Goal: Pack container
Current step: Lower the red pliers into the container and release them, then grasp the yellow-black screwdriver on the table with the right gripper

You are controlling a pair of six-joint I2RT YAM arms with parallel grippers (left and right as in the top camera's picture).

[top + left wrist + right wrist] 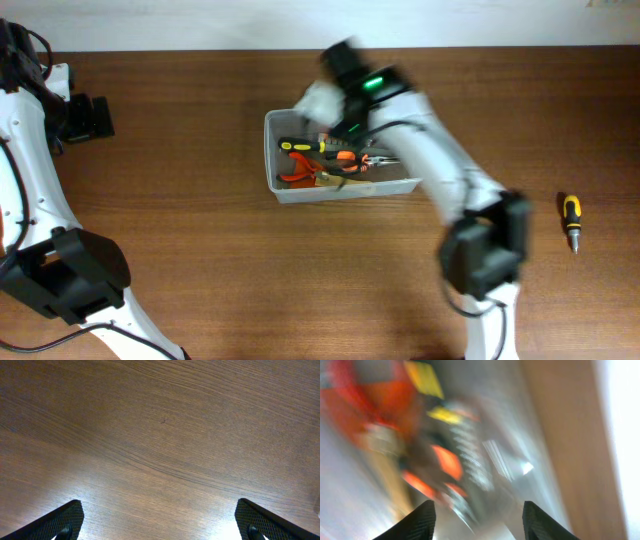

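Note:
The clear plastic container (285, 188) sits mid-table and holds several hand tools with orange, yellow and black handles (320, 160). My right gripper (335, 62) hangs over the middle of the container's far side, open and empty; its wrist view is motion-blurred and shows the tools (447, 460) in the container (505, 445) between its fingers (477, 520). A yellow-and-black screwdriver (571, 221) lies alone at the far right. My left gripper (92, 117) is at the far left, open over bare wood (160, 525).
The brown wooden table (180, 240) spreads around the container. Its far edge meets a white wall at the top. The right arm's forearm is between the container and the screwdriver.

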